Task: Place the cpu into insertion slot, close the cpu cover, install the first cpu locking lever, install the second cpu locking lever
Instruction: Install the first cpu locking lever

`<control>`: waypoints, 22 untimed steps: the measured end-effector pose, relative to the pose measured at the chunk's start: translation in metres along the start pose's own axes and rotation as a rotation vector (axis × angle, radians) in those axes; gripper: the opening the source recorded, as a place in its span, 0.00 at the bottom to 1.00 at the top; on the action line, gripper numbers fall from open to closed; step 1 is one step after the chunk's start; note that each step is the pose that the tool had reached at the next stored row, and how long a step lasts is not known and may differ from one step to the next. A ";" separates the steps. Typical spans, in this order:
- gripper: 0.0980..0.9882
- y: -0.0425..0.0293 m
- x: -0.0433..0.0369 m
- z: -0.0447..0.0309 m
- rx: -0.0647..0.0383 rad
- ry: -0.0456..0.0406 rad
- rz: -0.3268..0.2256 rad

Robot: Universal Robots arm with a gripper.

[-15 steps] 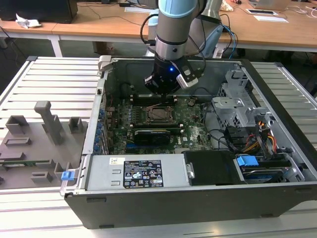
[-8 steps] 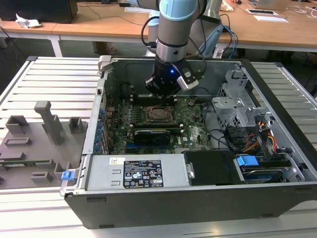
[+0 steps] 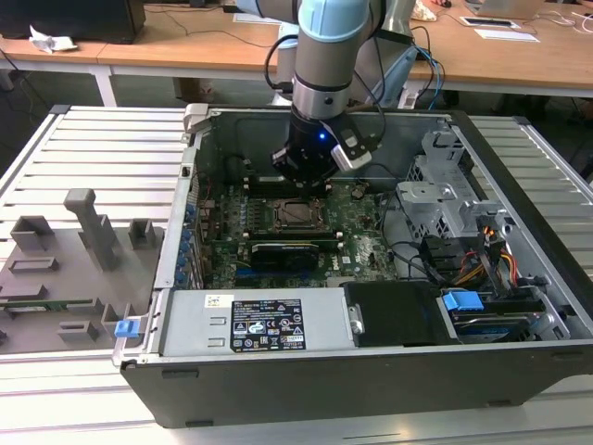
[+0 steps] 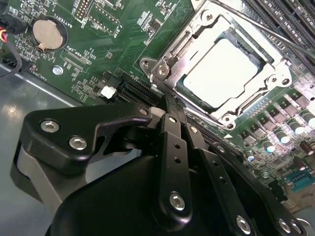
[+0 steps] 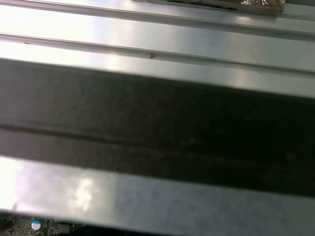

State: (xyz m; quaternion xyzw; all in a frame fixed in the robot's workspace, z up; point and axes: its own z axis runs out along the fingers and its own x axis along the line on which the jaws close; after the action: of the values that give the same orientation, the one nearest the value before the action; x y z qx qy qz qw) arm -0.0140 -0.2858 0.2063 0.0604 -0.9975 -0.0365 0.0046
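Note:
The cpu [image 4: 224,66] lies flat in the insertion slot [image 4: 161,70], its silvery top showing through the window of the cpu cover [image 4: 197,33]. The cover is down over the chip. My gripper [image 4: 170,104] hangs just off one corner of the socket, its two black fingers [image 4: 173,147] pressed together with nothing seen between them. A thin metal rod [image 4: 275,33] runs along the far side of the socket. In the exterior view the gripper [image 3: 302,184] stands over the motherboard just behind the cpu [image 3: 298,212].
The open computer case [image 3: 306,380] holds a power supply [image 3: 264,324] at the front, a drive cage [image 3: 445,199] and loose cables [image 3: 463,264] on the exterior view's right. Grey fixtures [image 3: 88,236] stand outside on the left. A coin battery [image 4: 47,33] and memory slots [image 4: 290,19] flank the socket.

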 end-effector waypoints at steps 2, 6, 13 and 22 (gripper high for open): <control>0.01 0.0002 -0.0003 0.0006 0.004 0.0005 0.000; 0.01 0.0004 -0.0006 0.0013 0.009 0.0011 0.000; 0.01 0.0005 -0.0008 0.0026 0.019 0.0024 0.000; 0.01 0.0021 -0.0015 0.0055 0.022 0.0026 0.000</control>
State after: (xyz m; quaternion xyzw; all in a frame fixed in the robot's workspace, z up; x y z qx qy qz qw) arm -0.0129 -0.2831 0.2010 0.0603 -0.9978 -0.0255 0.0052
